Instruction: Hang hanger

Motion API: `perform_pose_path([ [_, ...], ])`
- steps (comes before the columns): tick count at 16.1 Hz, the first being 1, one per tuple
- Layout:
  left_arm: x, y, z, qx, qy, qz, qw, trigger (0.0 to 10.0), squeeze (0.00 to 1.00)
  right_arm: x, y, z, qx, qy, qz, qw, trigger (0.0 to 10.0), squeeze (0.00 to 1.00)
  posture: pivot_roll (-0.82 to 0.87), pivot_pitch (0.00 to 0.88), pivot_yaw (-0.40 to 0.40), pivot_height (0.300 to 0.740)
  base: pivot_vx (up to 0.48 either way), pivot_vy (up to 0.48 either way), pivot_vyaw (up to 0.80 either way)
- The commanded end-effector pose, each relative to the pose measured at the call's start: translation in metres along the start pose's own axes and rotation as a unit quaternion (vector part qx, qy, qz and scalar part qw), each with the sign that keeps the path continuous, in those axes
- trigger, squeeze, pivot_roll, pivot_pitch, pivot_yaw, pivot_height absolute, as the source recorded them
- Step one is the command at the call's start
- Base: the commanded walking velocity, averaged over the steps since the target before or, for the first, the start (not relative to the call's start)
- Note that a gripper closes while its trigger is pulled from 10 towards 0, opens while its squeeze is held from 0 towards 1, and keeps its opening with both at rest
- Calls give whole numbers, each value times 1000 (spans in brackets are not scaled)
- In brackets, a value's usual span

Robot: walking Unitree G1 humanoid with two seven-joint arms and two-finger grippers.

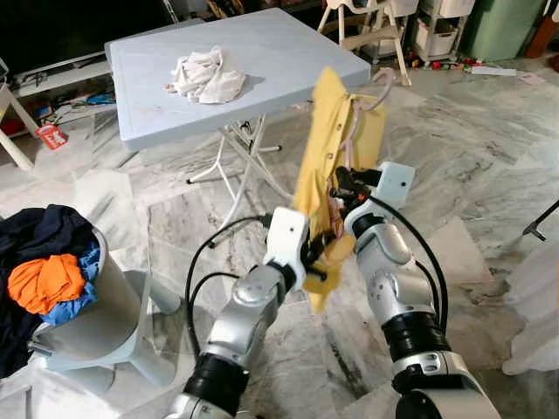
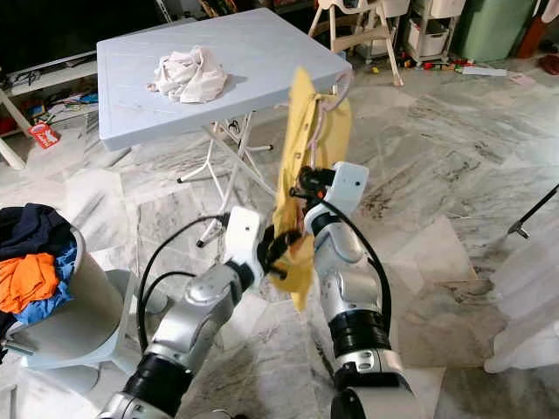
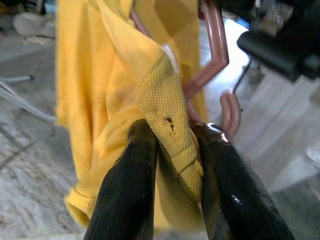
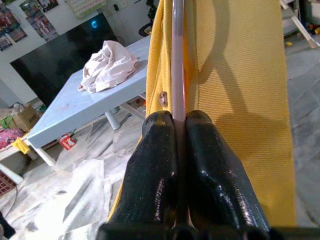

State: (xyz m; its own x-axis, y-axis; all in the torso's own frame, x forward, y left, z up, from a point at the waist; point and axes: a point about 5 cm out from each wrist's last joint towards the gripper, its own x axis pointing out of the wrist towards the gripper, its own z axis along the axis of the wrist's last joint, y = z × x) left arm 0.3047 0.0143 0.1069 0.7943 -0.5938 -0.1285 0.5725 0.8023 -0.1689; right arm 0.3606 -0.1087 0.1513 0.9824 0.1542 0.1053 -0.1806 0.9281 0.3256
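Clothes (image 1: 48, 271) in basket (image 1: 105, 323)

You have a pink hanger (image 3: 218, 75) held up in mid-air ahead of the folding desk, its thin bar running upright. A yellow knit shirt (image 1: 325, 148) drapes over it, hanging bunched and tilted, its lower edge folded.

White cloth (image 1: 207, 76) bunched on pale blue folding table (image 1: 288, 52). Laundry basket (image 1: 83, 323) w/ dark, orange & blue clothes on pale blue stool.
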Motion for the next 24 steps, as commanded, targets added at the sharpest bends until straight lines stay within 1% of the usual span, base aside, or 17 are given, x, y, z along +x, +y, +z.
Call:
perform_pose_path([
  [1, -3, -2, -7, -13, 12, -8, 1000, 10000, 1000, 2, 6, 11, -14, -31, 20, 999, 10000, 0, 3, 38, 87, 740, 0, 0, 0],
  [2, -5, 1, -8, -2, 19, -4, 1000, 10000, 1000, 0, 3, 10, -20, -30, 21, 999, 10000, 0, 4, 38, 87, 740, 0, 0, 0],
  [4, -8, 7, -2, 10, 13, 2, 1000, 10000, 1000, -2, 1, 7, -37, -26, 29, 999, 10000, 0, 9, 39, 85, 740, 0, 0, 0],
  [5, -10, 10, 0, 25, 11, 0, 1000, 10000, 1000, -4, 0, 5, -44, -24, 34, 998, 10000, 0, 12, 39, 84, 740, 0, 0, 0],
  [8, -19, 21, 1, 31, 15, 6, 999, 10000, 1000, -7, -2, 1, -47, -18, 41, 998, 10000, 0, 16, 38, 84, 740, 0, 0, 0],
  [10, -24, 23, 0, 39, 17, 3, 999, 10000, 1000, -7, -2, 1, -47, -19, 43, 998, 10000, 0, 17, 37, 85, 740, 0, 0, 0],
  [11, -28, 22, 4, 51, 8, -9, 999, 10000, 1000, -8, -2, 2, -47, -21, 45, 998, 10000, 0, 21, 33, 87, 740, 0, 0, 0],
  [13, -32, 24, 8, 67, -1, -12, 998, 10000, 1000, -8, -3, 3, -47, -25, 47, 997, 10000, 0, 25, 31, 88, 740, 0, 0, 0],
  [15, -44, 41, 20, 96, -20, 26, 995, 10000, 1000, -9, -2, 2, -49, -31, 55, 997, 10000, 0, 38, 22, 90, 740, 0, 0, 0],
  [16, -46, 45, 23, 103, -25, 34, 994, 10000, 1000, -10, -1, 2, -52, -31, 62, 996, 10000, 0, 44, 19, 90, 740, 0, 0, 0],
  [17, -53, 57, 39, 127, -48, 51, 989, 10000, 1000, -14, 1, -2, -74, -21, 100, 992, 10000, 0, 47, 18, 91, 740, 0, 0, 0],
  [18, -56, 65, 49, 137, -57, 60, 987, 10000, 1000, -18, 1, -4, -84, -11, 126, 988, 10000, 0, 54, 16, 91, 740, 0, 0, 0],
  [19, -61, 75, 59, 156, -63, 73, 983, 10000, 1000, -24, -3, -7, -97, -1, 147, 984, 10000, 0, 60, 14, 88, 740, 0, 0, 0],
  [20, -69, 93, 69, 186, -64, 91, 976, 10000, 1000, -32, -18, -8, -118, 12, 156, 981, 10000, 0, 57, 14, 89, 740, 0, 0, 0],
  [21, -73, 100, 70, 197, -58, 98, 974, 10000, 1000, -36, -25, -8, -121, 16, 156, 980, 10000, 0, 57, 14, 89, 740, 0, 0, 0],
  [23, -83, 112, 66, 206, -43, 109, 971, 10000, 1000, -43, -37, -5, -135, 24, 162, 977, 10000, 0, 47, 16, 94, 740, 0, 0, 0],
  [24, -87, 114, 65, 217, -37, 109, 969, 10000, 1000, -47, -41, -4, -150, 25, 170, 974, 10000, 0, 45, 17, 95, 740, 0, 0, 0],
])
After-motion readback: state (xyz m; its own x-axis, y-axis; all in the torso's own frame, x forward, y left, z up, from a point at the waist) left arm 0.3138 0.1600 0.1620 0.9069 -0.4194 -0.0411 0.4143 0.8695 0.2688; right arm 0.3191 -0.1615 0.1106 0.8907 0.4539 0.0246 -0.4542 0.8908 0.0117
